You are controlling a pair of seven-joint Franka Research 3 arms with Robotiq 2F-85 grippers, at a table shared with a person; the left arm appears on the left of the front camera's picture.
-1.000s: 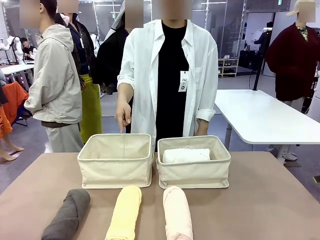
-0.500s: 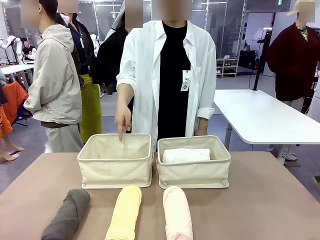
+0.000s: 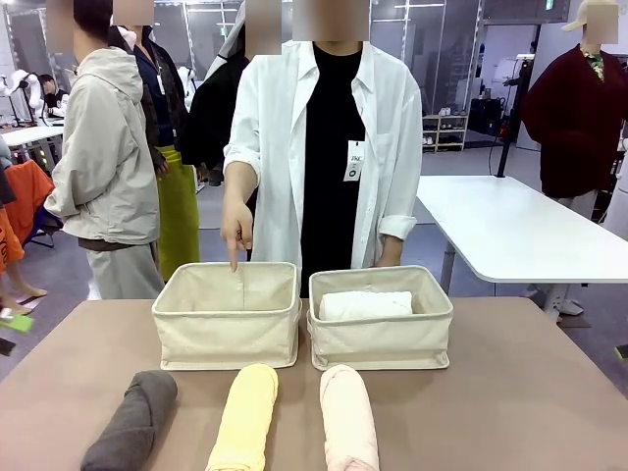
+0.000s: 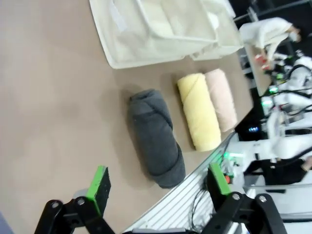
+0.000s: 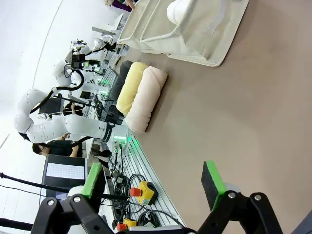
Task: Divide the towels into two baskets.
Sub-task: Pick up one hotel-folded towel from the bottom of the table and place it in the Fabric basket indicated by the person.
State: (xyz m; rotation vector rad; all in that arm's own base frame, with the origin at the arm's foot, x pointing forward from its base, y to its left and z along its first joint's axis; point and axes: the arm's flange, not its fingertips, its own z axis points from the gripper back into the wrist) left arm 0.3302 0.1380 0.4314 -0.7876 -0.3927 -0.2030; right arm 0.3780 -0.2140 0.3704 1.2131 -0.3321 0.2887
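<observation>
The person's hand (image 3: 236,226) has been lowered, forefinger toward the left canvas basket (image 3: 228,339), centre-left. The left tool (image 4: 158,183) and right tool (image 5: 153,180) are held wide open, empty. Three soft rolled towels (image 3: 245,417) lie lower centre.

My left tool (image 4: 158,181) and my right tool (image 5: 152,179) look alike: two black fingers built of linked bars. Each finger ends in a flat bright green pad (image 4: 99,185), with round grey screws at the joints.
</observation>
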